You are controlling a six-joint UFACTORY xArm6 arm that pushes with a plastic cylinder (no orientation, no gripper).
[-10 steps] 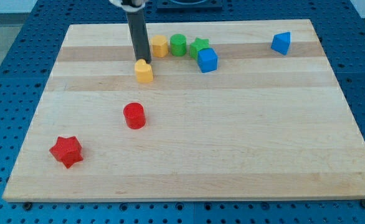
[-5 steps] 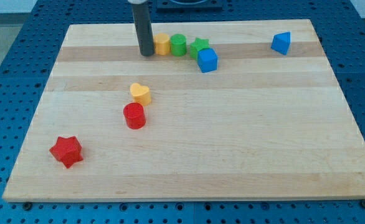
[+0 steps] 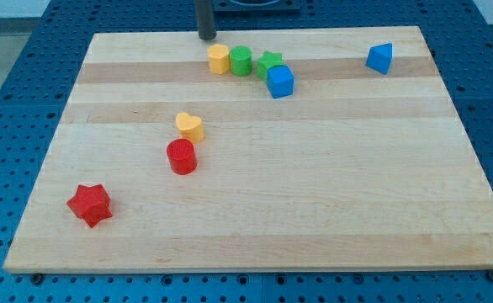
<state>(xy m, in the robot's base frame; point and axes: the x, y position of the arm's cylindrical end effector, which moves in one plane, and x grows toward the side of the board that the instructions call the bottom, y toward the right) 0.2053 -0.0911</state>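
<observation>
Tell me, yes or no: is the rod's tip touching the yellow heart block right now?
No: my tip sits at the board's top edge, well apart from the yellow heart block, which lies just above the red cylinder.

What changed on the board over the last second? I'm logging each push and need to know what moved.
My tip pulled back toward the view's top, from the yellow heart block to the board's top edge. That block slid toward the view's bottom and now sits just above the red cylinder. The yellow hexagon block shifted slightly toward the view's right; the other blocks stayed put.
</observation>
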